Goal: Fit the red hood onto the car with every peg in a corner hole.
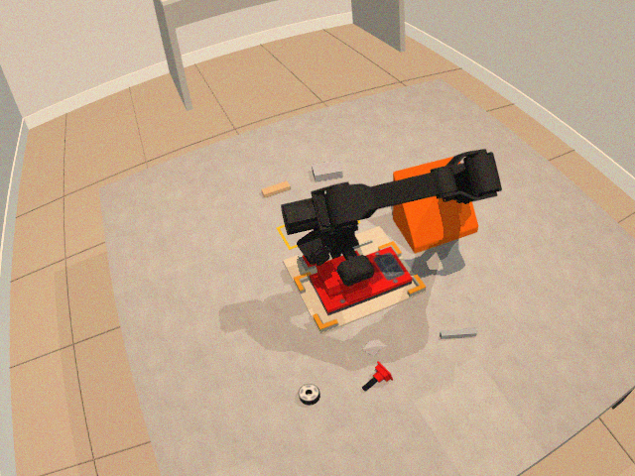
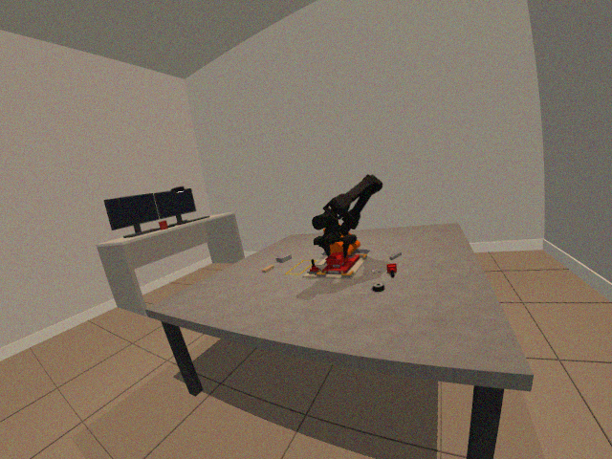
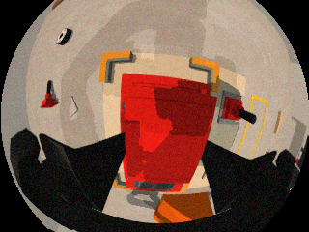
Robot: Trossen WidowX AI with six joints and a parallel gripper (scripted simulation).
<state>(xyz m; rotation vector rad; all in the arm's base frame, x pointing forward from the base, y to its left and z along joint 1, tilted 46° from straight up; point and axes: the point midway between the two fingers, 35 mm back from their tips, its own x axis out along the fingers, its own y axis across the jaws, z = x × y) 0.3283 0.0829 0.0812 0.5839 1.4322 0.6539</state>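
My gripper (image 1: pixel 335 261) (image 2: pixel 338 244) (image 3: pixel 165 140) points down over the car and is shut on the hood, one finger on each side. The red hood (image 1: pixel 333 283) (image 3: pixel 164 126) is over the chassis deck, very low; the engine block is hidden beneath it. The red chassis (image 1: pixel 330 305) (image 3: pixel 145 80) lies in the jig (image 1: pixel 371 305) (image 3: pixel 159 63), which has orange corner brackets. The pegs and corner holes cannot be made out, so whether the hood is fully seated cannot be told.
A red part with a black stem (image 3: pixel 232 107) stands in a grey holder beside the chassis. A wheel (image 1: pixel 309 394), another red part (image 1: pixel 380 374), a grey bar (image 1: pixel 457 333), a wooden block (image 1: pixel 276 188) and a grey block (image 1: pixel 326 171) lie around. The orange base (image 1: pixel 426 225) is behind.
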